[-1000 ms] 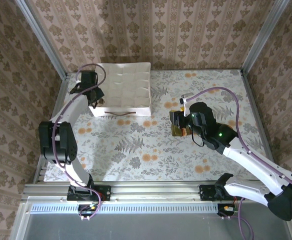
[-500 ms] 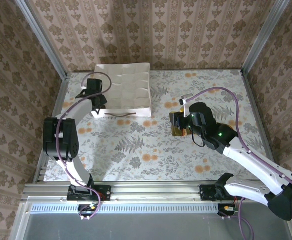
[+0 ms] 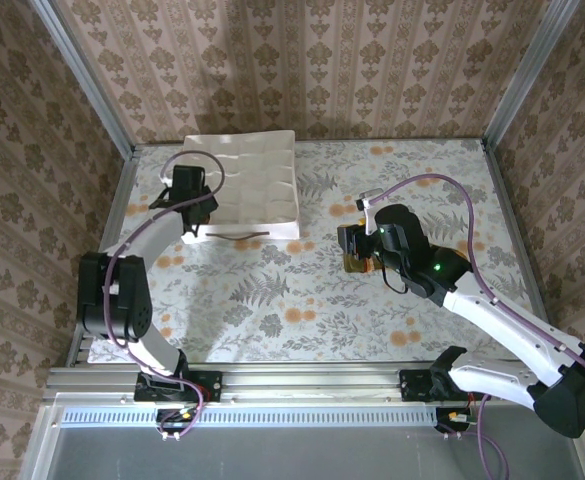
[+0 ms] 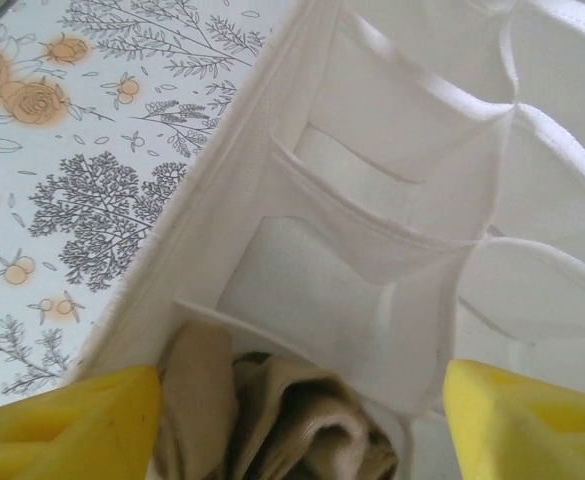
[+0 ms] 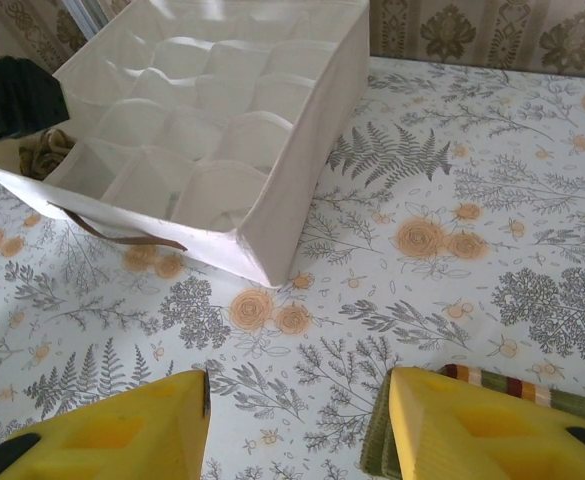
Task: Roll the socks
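Now, your left gripper (image 4: pixel 305 368) hangs over the near-left corner of the white gridded tray (image 5: pixel 312 170), which sits at the far left of the flower-patterned desk (image 5: pixel 452 150). Its yellow fingers stand wide apart, one on each side of the corner compartment. The tan sock (image 4: pixel 282 430) lies bundled in that compartment, folded on itself with darker creases showing. It sits just beside the finger on the left of the wrist view and is clearly apart from the other finger, so nothing is clamped. You can see the same bundle from your right wrist camera, tucked in the tray's corner cell. The cells around it show bare white fabric.

Your right gripper (image 5: pixel 298 400) sits high over the desk, right of centre and well apart from the tray. Its fingers are also apart, and bare patterned desk shows between them. The olive sock (image 5: pixel 517 388) lies flat on the desk at the finger on the right of that view. Its brown and orange striped cuff shows just past that finger, and a green edge shows on the finger's inner side. A brown strap (image 5: pixel 122 235) hangs on the tray's near wall.
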Motion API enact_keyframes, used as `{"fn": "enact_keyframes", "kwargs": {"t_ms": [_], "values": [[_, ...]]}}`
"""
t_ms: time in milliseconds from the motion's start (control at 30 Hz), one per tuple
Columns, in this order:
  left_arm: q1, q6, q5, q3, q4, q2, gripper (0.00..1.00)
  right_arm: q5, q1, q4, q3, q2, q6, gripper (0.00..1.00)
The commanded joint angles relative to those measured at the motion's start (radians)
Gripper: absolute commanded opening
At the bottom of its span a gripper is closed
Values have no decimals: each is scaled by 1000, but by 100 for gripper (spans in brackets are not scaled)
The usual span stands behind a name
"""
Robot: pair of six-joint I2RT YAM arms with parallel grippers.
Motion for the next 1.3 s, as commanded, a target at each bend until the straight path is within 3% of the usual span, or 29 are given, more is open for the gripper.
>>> {"fn": "enact_keyframes", "kwargs": {"t_ms": [0, 233, 400, 500, 600, 733, 833, 1033, 1267], "values": [[4, -26, -28, 70, -95, -50, 73, -10, -4, -14, 24, 9, -2, 51], [21, -64, 16, 133, -206, -124, 68, 18, -4, -26, 18, 13, -2, 50], [-2, -80, 326, 195, -246, -161, 60, 177, -35, -152, 35, 61, 88, 46], [-86, -102, 429, 192, -272, -166, 56, 181, -122, -249, 48, 140, 219, 44], [-222, -127, 451, 142, -279, -175, 54, 98, -212, -277, 62, 241, 312, 44], [-390, -214, 454, 12, -219, -204, 52, 28, -291, -175, 68, 397, 402, 45], [-453, -299, 459, -91, -150, -237, 51, -14, -316, -135, 122, 553, 450, 45], [-478, -325, 416, -155, -189, -320, 51, -149, -281, -139, 299, 843, 404, 43], [-404, -335, 404, -203, -243, -435, 51, -258, -14, -190, 311, 884, 282, 44]]}}
